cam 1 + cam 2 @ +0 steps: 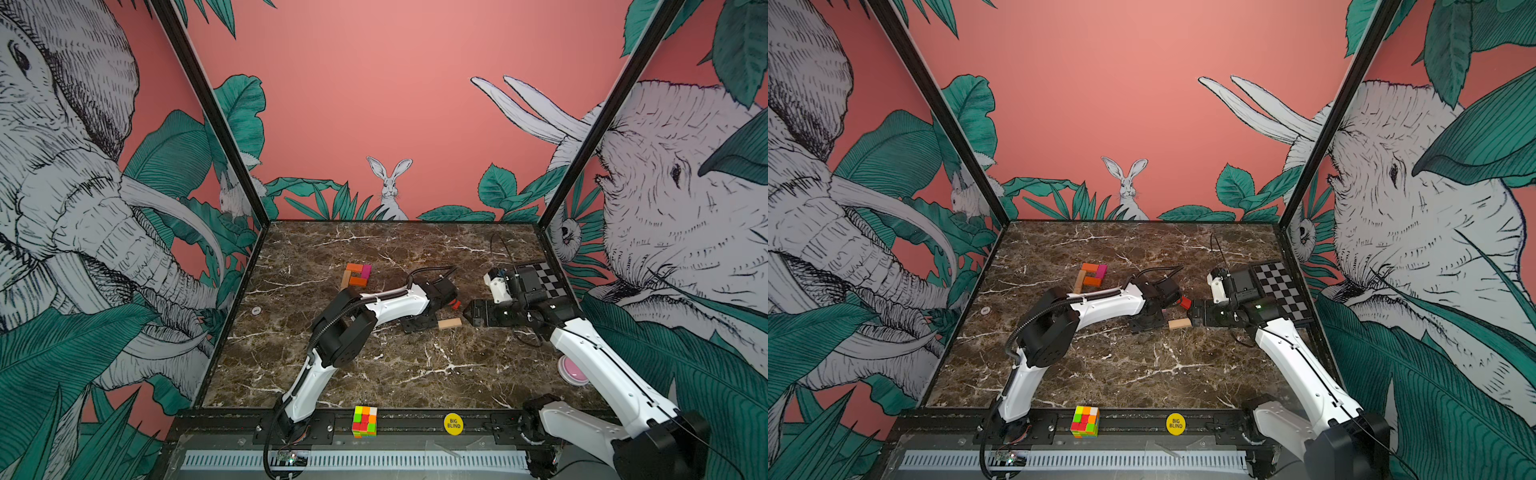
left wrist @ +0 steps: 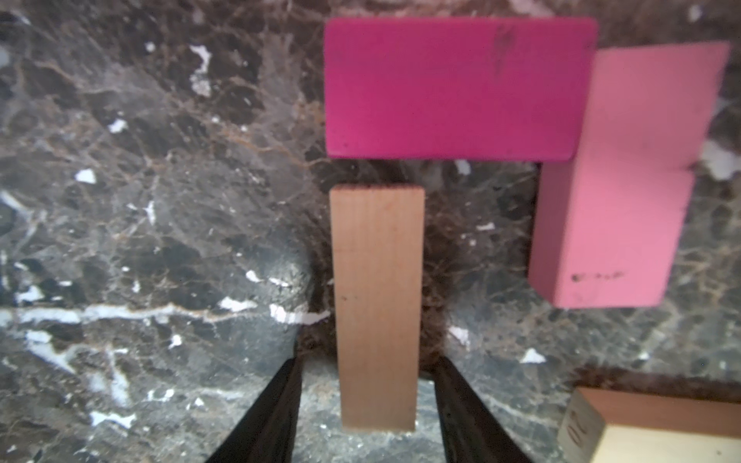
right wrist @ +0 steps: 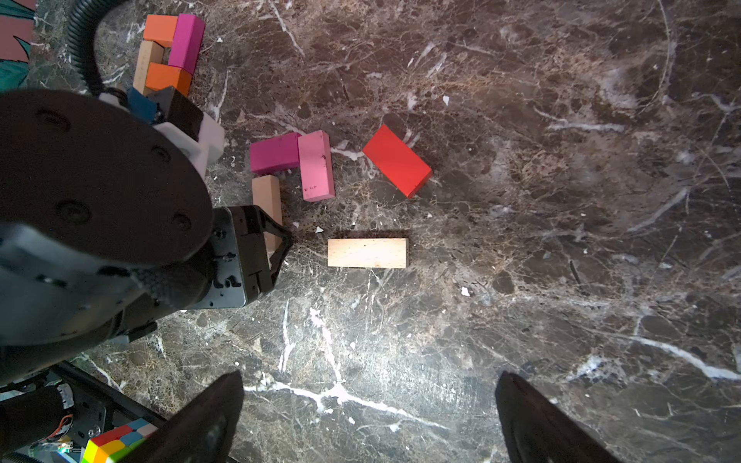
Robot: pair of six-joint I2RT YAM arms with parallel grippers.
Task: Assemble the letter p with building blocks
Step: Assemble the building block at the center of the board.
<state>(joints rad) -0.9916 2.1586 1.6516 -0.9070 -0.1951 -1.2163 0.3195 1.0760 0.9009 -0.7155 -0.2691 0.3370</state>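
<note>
Nearest, on the black rail, sit a cube (image 1: 365, 422) and a yellow chip (image 1: 453, 424). They are not part of the job.

Past them, the right claw (image 3: 369, 377) hangs spread wide with nothing in it, close by a pale block (image 3: 367, 252) that lies alone. It looks ready to pick that one.

Just left, the left claw (image 2: 369, 360) is spread too. It has one jaw on each side of a tan block (image 2: 377, 308), with a little gap on both sides, so it pinches nothing. The tan block's far end stops just short of a magenta block (image 2: 453, 88). A pink block (image 2: 625, 200) touches the magenta one on the right. I think the tan block is the leg of a p.

A red block (image 3: 397, 160) lies loose further right. Far left, four blocks (image 1: 356, 276) make a ring, like the round part of a p.

The table (image 1: 415, 374) is dark brown stone with white cracks. The walls (image 1: 374, 104) are pink, with drawn elephants, leaves and a rabbit.
</note>
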